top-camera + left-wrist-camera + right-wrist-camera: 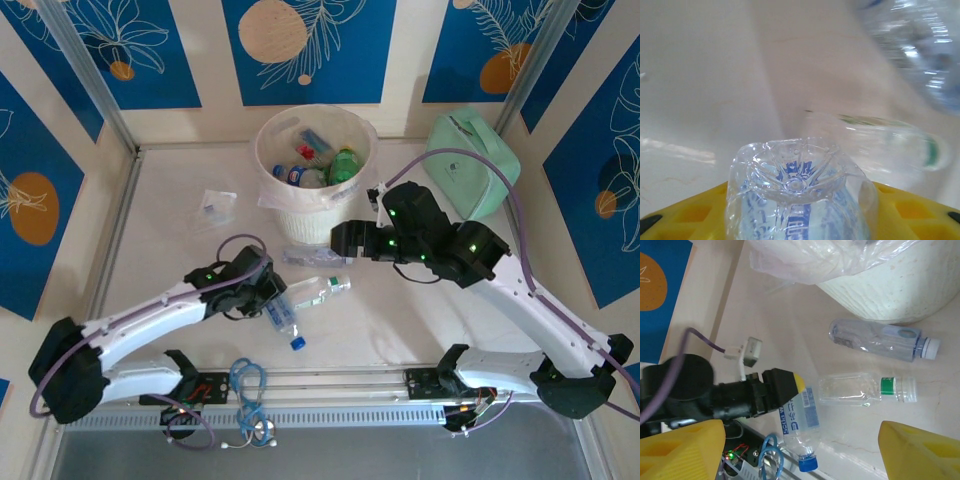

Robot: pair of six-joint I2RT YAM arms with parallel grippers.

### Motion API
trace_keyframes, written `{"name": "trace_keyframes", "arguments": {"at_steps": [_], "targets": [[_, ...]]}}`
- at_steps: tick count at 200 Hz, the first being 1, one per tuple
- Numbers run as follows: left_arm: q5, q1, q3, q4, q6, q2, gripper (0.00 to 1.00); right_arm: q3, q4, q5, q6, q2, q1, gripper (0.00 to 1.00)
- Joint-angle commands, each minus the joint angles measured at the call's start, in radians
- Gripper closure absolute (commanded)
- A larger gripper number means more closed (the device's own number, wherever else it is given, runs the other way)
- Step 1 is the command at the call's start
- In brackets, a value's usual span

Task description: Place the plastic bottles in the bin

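Note:
My left gripper (pixel 274 303) is shut on a clear bottle with a blue label (pixel 284 318), whose blue cap (pixel 297 343) points toward the near edge. Its base (pixel 795 182) sits between the yellow fingers (pixel 690 212). A clear bottle with a green neck band (pixel 322 289) lies just beyond it. A third clear bottle with a white cap (pixel 880 340) lies against the foot of the bin (pixel 268 165). The white bin holds several bottles. My right gripper (pixel 342 240) hovers open above the lying bottles, its yellow fingers (pixel 680 450) wide apart with nothing between them.
A mint green zip case (pixel 470 165) stands at the back right, beside the right arm. A small clear plastic bag (pixel 215 205) lies left of the bin. A blue cable coil (pixel 248 385) sits on the near rail. Blue-panelled walls close in the table.

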Motion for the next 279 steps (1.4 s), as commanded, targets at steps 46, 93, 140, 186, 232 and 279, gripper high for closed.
{"name": "trace_keyframes", "arguments": {"at_steps": [46,93,140,186,232,279], "targets": [[0.138,0.135,0.355,0.141,0.368,-0.131,0.49,0.088,0.067,-0.119,-0.036,-0.016,0.049,0.12],[0.329,0.164,0.496,0.328,0.467,-0.052,0.51,0.148,0.056,-0.074,-0.07,0.02,0.147,0.07],[0.426,0.194,0.516,0.424,0.383,0.021,0.53,0.194,-0.027,0.054,-0.099,0.071,0.197,0.08],[0.483,0.216,0.527,0.415,0.342,0.044,0.55,0.22,-0.081,0.158,-0.111,0.095,0.224,0.08],[0.55,0.216,0.504,0.47,0.276,0.058,0.55,0.31,-0.131,0.213,-0.144,0.18,0.215,0.05],[0.586,0.218,0.499,0.504,0.216,0.07,0.56,0.378,-0.133,0.183,-0.145,0.261,0.161,0.09]]}}
